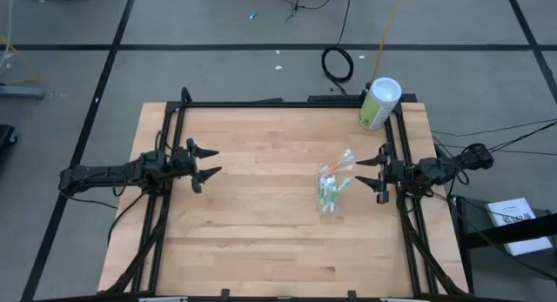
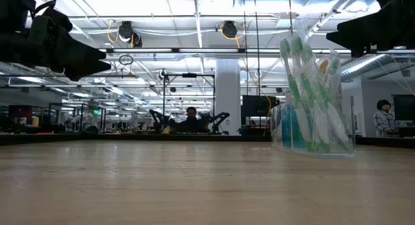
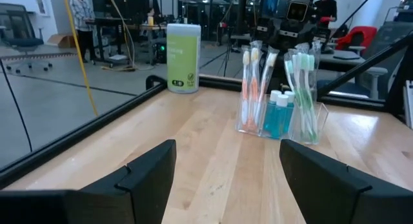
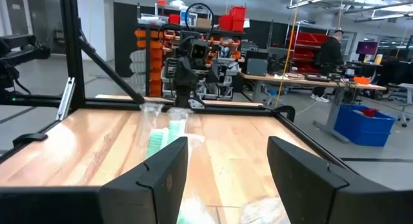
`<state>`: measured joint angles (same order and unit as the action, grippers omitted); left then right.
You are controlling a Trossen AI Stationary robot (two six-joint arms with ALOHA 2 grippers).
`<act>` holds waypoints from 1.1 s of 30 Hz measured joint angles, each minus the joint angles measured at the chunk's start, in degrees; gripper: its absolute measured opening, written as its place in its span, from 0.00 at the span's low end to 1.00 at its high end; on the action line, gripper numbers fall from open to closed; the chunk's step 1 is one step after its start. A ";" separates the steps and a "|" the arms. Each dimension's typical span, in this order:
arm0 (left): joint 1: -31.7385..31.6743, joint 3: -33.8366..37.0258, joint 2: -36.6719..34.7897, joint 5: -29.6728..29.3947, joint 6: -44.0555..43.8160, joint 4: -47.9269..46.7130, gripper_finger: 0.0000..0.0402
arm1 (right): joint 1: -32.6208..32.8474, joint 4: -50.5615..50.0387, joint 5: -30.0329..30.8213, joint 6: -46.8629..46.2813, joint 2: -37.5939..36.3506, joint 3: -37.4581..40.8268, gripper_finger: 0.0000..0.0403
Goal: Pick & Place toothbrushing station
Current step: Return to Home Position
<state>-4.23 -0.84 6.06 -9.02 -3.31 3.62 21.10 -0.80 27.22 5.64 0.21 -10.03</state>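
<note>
Wood tabletop on grey tiled floor bears clear organizer between released left hand and released right hand.

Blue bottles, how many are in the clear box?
2: one blue bottle and another side by side in the clear box, between orange toothbrushes and green toothbrushes. Others may hide.

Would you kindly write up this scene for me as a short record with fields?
Table: wooden table, dark frame around it
Organizer: clear organizer, upright, right of the table's centre
Contents: orange toothbrushes, teal tubes, green toothbrushes, all standing in the organizer
Canister: pale-green canister with a white lid, at the far right corner
Left gripper: open, empty, raised over the table's left side
Right gripper: open, empty, raised beside the organizer
</note>
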 joint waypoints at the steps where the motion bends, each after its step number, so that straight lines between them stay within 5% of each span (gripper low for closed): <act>1: 0.00 0.00 -0.04 0.01 0.01 -0.16 0.70 | 0.00 0.80 -0.01 0.01 0.00 0.71 0.51; 9: 0.00 0.00 -0.04 0.05 -0.06 -0.56 0.70 | -0.01 12.15 -0.16 2.33 -0.11 7.02 0.51; 33: 0.00 -0.04 -0.02 0.01 0.59 -0.02 0.70 | 0.00 7.85 -1.86 -1.52 0.13 7.37 0.51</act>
<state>-4.23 -0.89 6.04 -9.02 -2.72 3.60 21.10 7.05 25.36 4.12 0.34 -2.66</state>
